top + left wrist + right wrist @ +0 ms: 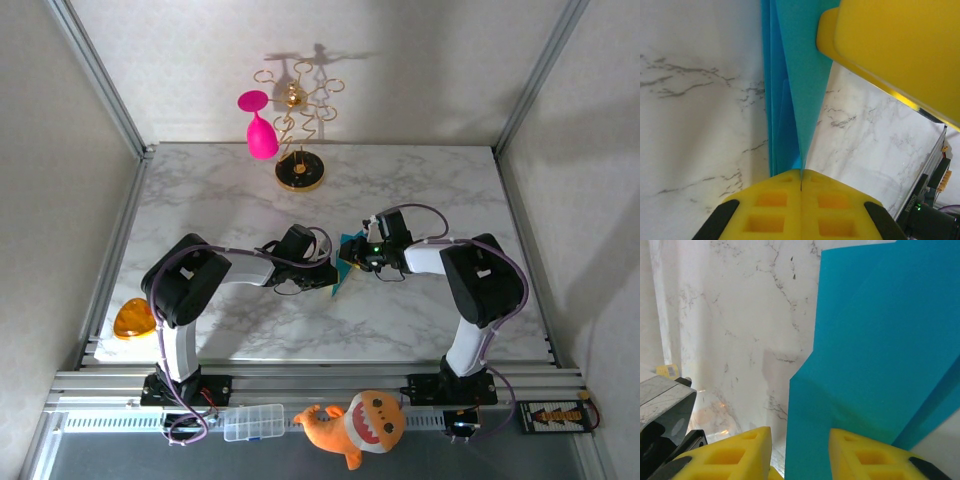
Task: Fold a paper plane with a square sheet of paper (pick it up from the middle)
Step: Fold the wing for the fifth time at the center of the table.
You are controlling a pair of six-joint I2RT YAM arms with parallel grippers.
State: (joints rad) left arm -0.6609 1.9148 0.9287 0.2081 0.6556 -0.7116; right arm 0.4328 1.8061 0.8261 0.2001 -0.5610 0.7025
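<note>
The paper plane (345,262) is a narrow, layered turquoise strip, partly folded, at the middle of the marble surface (450,190) between the two arms. In the overhead view its long axis runs roughly near-to-far, tilted a little, with one tip pointing back toward the bases. From the left wrist the paper plane (795,75) shows its stacked layers nearly edge-on and runs straight away from the fingers. It appears to be raised off the surface rather than lying flat, though I cannot be sure.

The left end effector (801,175) is pressed together on one end of the strip, and the paper comes out of the seam between its yellow pads. The left end effector (332,272) reaches in from the left side.

The right end effector (796,432) is spread, and the paper plane (880,340) passes through the gap. The sheet lies against one finger and stands apart from the other. The right end effector (354,256) meets the paper from the right, just opposite the left one.

Both arms are at the paper, so neither is nearer. The left arm anchors it. The next crease likely depends on the right fingers closing across the strip's width, square to its long axis.
</note>
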